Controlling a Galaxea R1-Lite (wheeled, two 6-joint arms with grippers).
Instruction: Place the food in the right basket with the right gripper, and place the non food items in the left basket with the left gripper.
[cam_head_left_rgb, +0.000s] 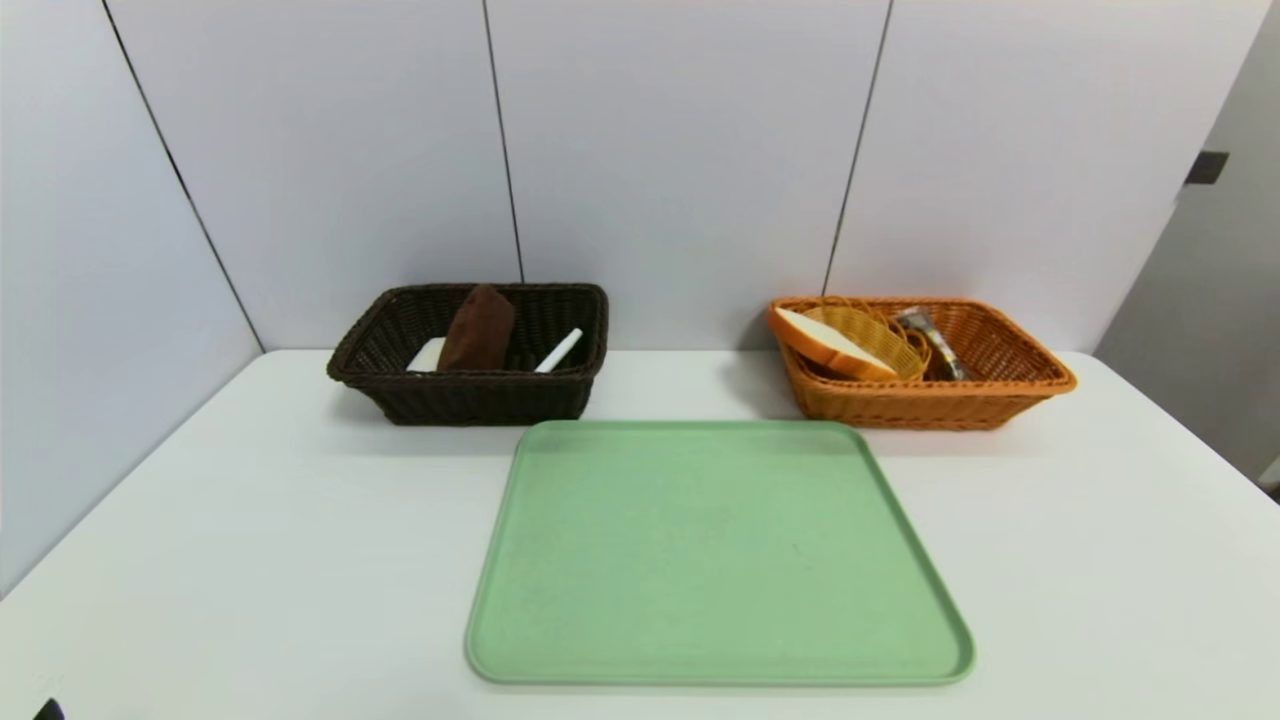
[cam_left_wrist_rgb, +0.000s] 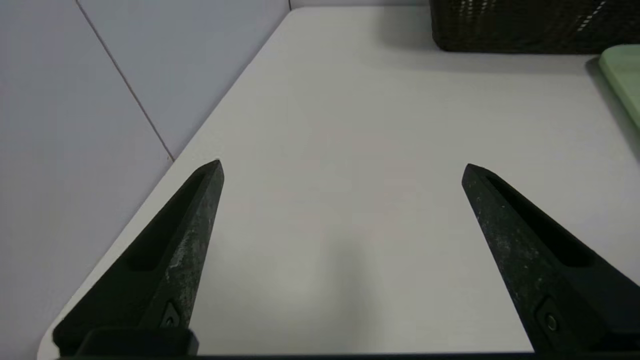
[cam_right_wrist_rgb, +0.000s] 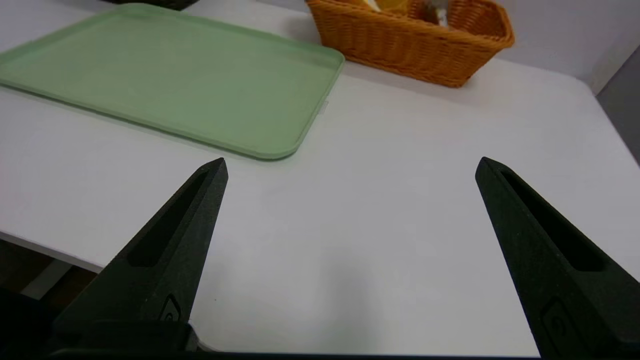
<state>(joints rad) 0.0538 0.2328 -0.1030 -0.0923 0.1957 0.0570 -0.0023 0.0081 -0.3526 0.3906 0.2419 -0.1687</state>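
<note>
The dark brown left basket stands at the back left and holds a rolled brown cloth, a white block and a white marker pen. In the orange right basket at the back right lie a bread slice in a yellow wicker dish and a small wrapped snack. My left gripper hangs open over bare table near the left wall, with the dark basket ahead of it. Over the table's near right part my right gripper is open and empty, the orange basket beyond it.
A light green tray lies bare in the middle of the white table; its corner shows in the left wrist view and its face in the right wrist view. Grey wall panels close the back and left side.
</note>
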